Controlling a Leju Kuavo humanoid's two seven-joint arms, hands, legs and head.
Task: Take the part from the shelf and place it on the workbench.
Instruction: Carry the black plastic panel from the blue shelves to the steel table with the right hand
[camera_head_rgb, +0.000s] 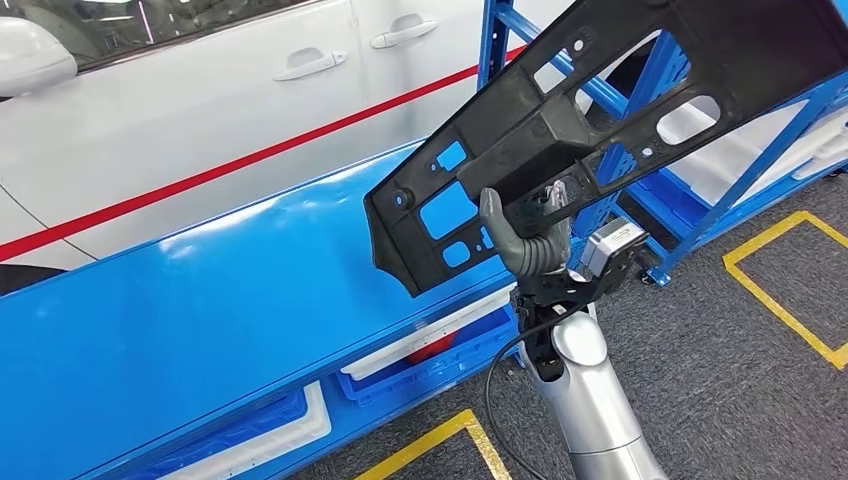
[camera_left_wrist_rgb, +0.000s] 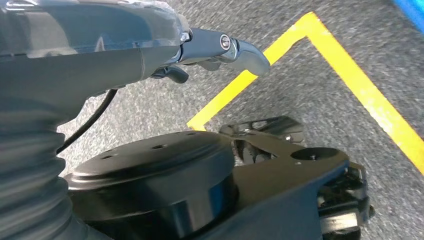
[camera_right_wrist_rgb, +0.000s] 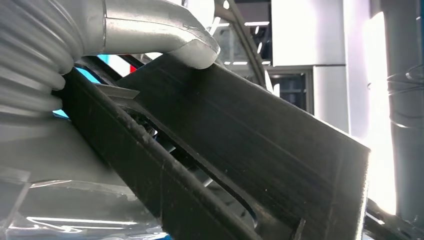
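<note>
Part (camera_head_rgb: 610, 95), a long black moulded panel with cut-outs, held aloft and tilted, its left end low over the right portion of the blue counter (camera_head_rgb: 200, 320), its right end high before the blue shelf (camera_head_rgb: 700, 190). The right hand (camera_head_rgb: 530, 235) grips the panel near mid-length from beneath, the thumb (camera_right_wrist_rgb: 170, 42) pressed on one face in the right wrist view; a central hold probably balances so long a piece. The panel hangs clear of the counter, so placement appears not yet done. A white car (camera_head_rgb: 200, 110) stands beyond. The left hand (camera_left_wrist_rgb: 220, 50) hangs over grey floor with yellow tape (camera_left_wrist_rgb: 350, 80), fingers extended, holding nothing.
</note>
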